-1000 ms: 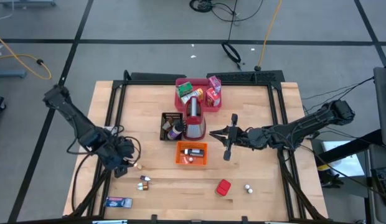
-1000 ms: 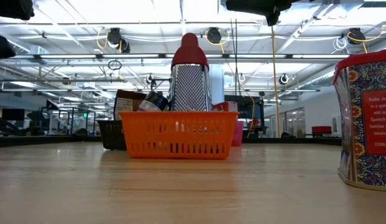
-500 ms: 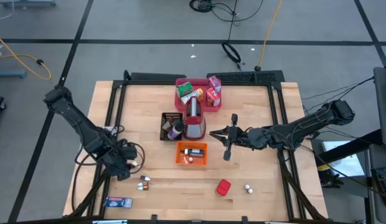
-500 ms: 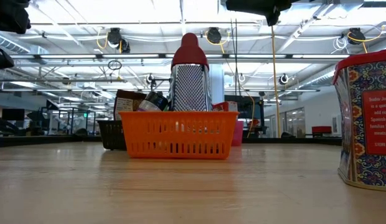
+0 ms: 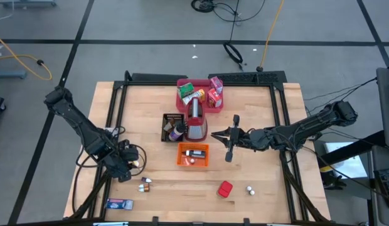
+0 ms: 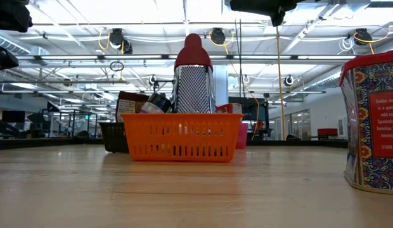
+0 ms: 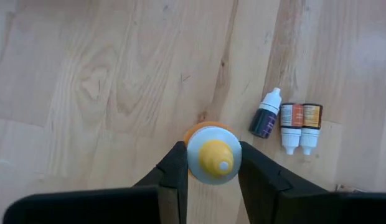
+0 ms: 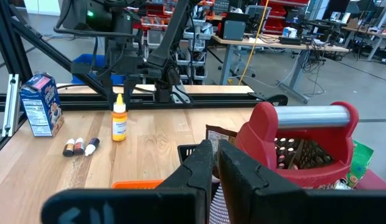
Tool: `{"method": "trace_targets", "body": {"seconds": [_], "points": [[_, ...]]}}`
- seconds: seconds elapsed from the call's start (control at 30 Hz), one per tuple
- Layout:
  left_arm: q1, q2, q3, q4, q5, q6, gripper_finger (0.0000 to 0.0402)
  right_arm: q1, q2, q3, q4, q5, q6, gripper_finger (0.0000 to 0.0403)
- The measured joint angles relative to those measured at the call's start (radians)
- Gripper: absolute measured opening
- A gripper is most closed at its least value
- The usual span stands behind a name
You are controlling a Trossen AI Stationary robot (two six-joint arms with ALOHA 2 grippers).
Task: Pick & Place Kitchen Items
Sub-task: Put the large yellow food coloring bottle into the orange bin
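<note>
Lowered a little over the near-left part of the desk (image 5: 257,169) since a second ago, and narrowed around a small yellow-capped bottle (image 7: 211,155): left hand (image 7: 210,169) now with a finger on each side of the cap, seemingly touching but perhaps not yet firmly clamped. Stands upright on the desk, long axis vertical, nozzle pointing straight up at the wrist camera (orange body barely visible below the white collar). Seen from the right wrist too, near-left on the desk, just beside three tiny bottles (image 7: 286,123) lying flat in a row.

Could slip or tip if lifted before the pinch is firm, since the grip sits high on a rounded cap. Could also topple onto the tiny bottles nearby if nudged sideways.

Right hand (image 8: 215,163) clenched on nothing, hovering near the red-topped grater (image 8: 297,134) mid-desk.
</note>
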Motion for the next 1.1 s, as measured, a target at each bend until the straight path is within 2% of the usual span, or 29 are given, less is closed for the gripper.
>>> {"method": "trace_targets", "body": {"seconds": [0.2, 0.4, 0.57, 0.87, 1.1], "points": [[0.012, 0.001, 0.012, -0.007, -0.009, 0.006, 0.0094, 0.0, 0.0, 0.0, 0.0, 0.0, 0.0, 0.0018], [0.07, 0.001, 0.091, -0.004, -0.065, 0.083, 0.0094, 0.0, 0.0, 0.0, 0.0, 0.0, 0.0, 0.0018], [0.147, 0.002, 0.151, 0.019, -0.104, 0.224, 0.0094, 0.0, 0.0, 0.0, 0.0, 0.0, 0.0, 0.0018], [0.325, 0.003, 0.16, 0.257, -0.102, 0.551, 0.0094, 0.0, 0.0, 0.0, -0.005, 0.0, 0.0, 0.0018], [0.44, 0.039, 0.161, 0.362, -0.086, 0.691, 0.0094, 0.0, 0.0, 0.0, -0.008, 0.0, 0.0, 0.0018]]}}
